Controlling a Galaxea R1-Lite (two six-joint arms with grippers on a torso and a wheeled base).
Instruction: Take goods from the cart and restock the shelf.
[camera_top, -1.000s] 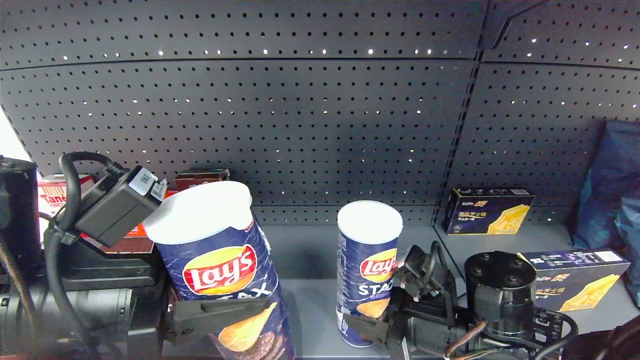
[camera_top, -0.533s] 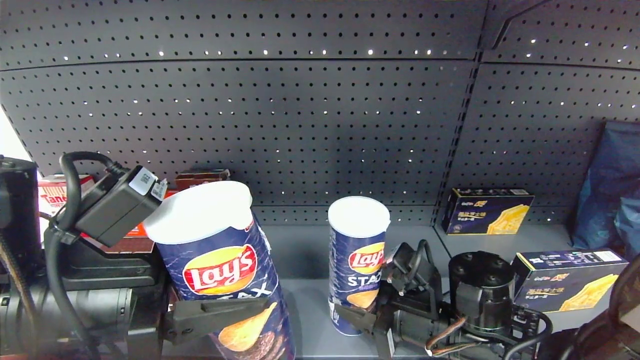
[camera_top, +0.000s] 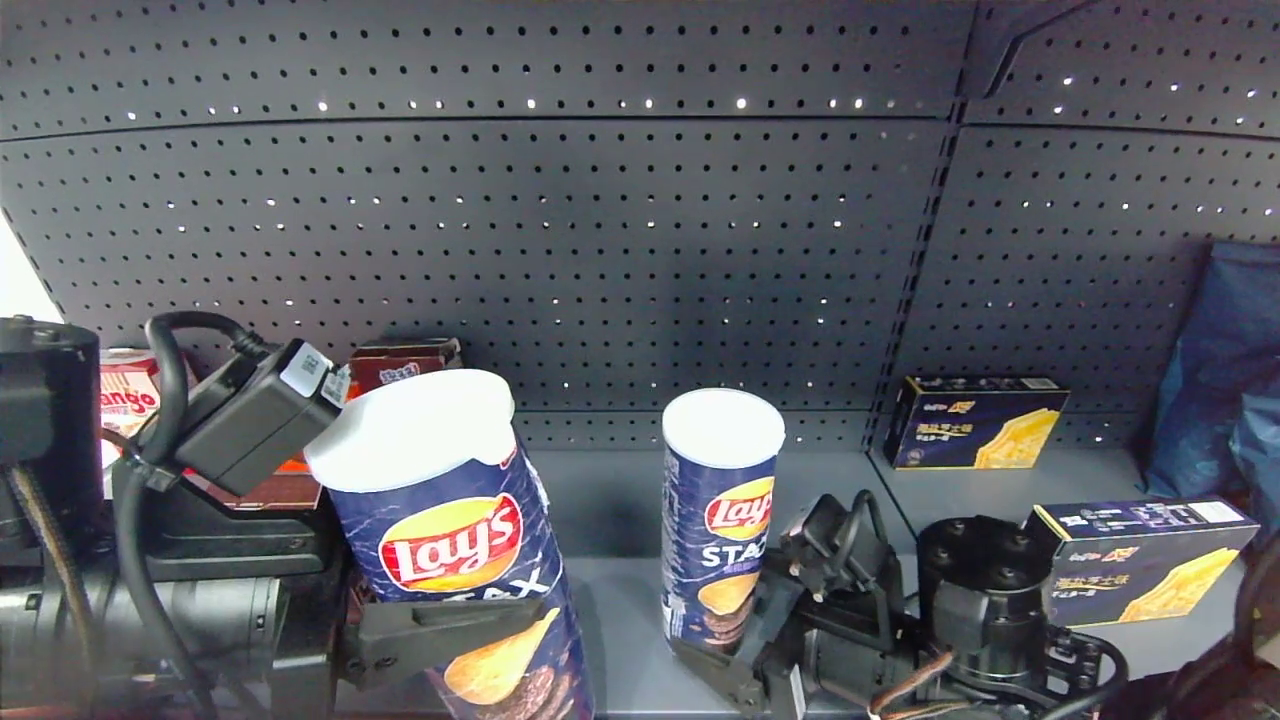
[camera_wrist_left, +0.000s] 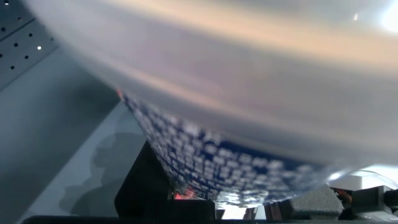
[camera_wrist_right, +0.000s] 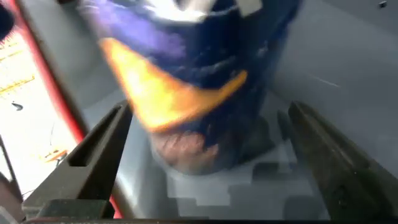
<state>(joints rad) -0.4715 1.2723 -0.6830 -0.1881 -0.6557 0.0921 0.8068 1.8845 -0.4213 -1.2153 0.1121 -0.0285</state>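
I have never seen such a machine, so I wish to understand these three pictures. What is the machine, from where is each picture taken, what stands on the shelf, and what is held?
It is a two-armed robot restocking a shop. The wide picture comes from a camera on its head, looking at the grey shelf. The two close pictures come from cameras on its wrists. The left gripper is shut on a tilted chip can, close to the camera. The right gripper is open, one finger on each side of a second chip can, which stands upright on the shelf. Farther right lie two dark boxes and blue bags; red boxes stand behind the left arm.
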